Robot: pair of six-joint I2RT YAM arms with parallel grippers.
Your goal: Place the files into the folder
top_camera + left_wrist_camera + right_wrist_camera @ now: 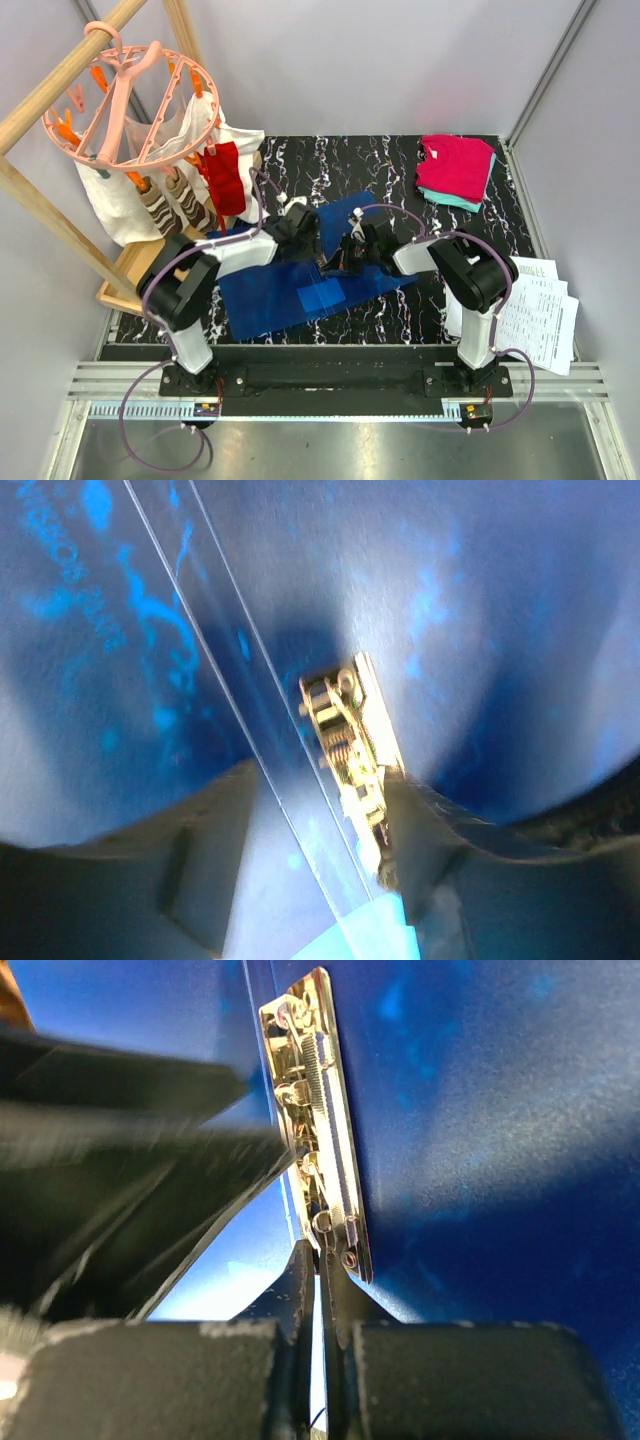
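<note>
You're holding left jaws apart, right jaws shut by the clip (320, 1130). Likely you're handling a slick, floppy folder (265, 295); pinch its edge.

Black white-veined marble-patterned desk (400, 160) enclosed by plain pale grey walls (400, 60); slanted light wooden pole frame (50, 225) stands at its left side.

Both arms (190, 290) have black joints, white links and looping purple cables (122, 425).
</note>
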